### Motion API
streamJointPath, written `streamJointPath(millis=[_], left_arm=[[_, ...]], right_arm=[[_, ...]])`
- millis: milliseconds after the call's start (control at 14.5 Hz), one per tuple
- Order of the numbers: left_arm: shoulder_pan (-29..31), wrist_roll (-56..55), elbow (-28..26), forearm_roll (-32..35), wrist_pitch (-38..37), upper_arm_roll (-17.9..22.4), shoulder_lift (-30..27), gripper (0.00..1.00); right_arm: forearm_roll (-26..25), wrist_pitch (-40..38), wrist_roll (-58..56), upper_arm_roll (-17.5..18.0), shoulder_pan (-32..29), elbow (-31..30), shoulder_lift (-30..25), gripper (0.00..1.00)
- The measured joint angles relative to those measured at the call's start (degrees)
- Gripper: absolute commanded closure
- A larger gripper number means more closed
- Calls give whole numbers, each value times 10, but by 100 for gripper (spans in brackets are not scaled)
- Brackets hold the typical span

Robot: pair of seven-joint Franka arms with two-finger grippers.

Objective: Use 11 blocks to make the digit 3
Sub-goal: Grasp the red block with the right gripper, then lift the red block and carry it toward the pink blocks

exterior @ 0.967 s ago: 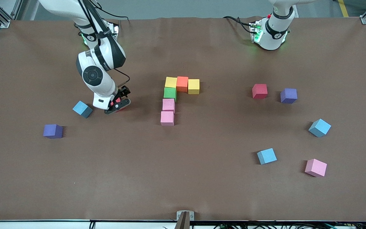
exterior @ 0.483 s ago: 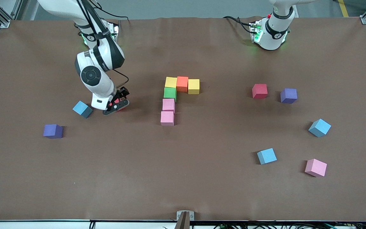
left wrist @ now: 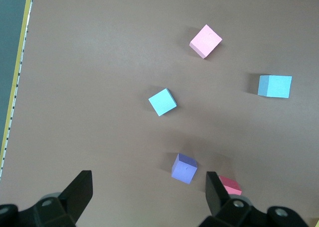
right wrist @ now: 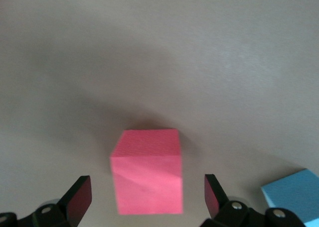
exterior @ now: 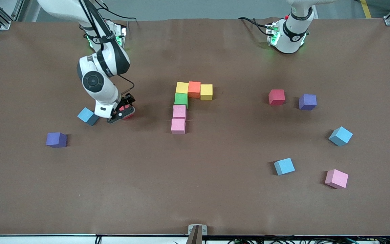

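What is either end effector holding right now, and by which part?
Nothing. The right end effector is open above a red block; the left end effector is open over the table.

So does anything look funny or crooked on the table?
A bit. In the figure, the orange block sits slightly out of line with the two yellow ones beside it. The loose blocks lie turned at odd angles. The right gripper hangs open above a red block. Nothing looks damaged.
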Motion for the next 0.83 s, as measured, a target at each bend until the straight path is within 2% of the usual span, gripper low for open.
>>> streamJointPath(millis=[414, 829], left_arm=[[0, 0, 0, 0, 0, 0, 4, 0], [-1, 0, -1, 0, 25, -1, 39, 0]], right_arm=[[0, 0, -14, 2, -14, -4, 2, 0], [0, 0, -15, 4, -14, -6, 5, 0]])
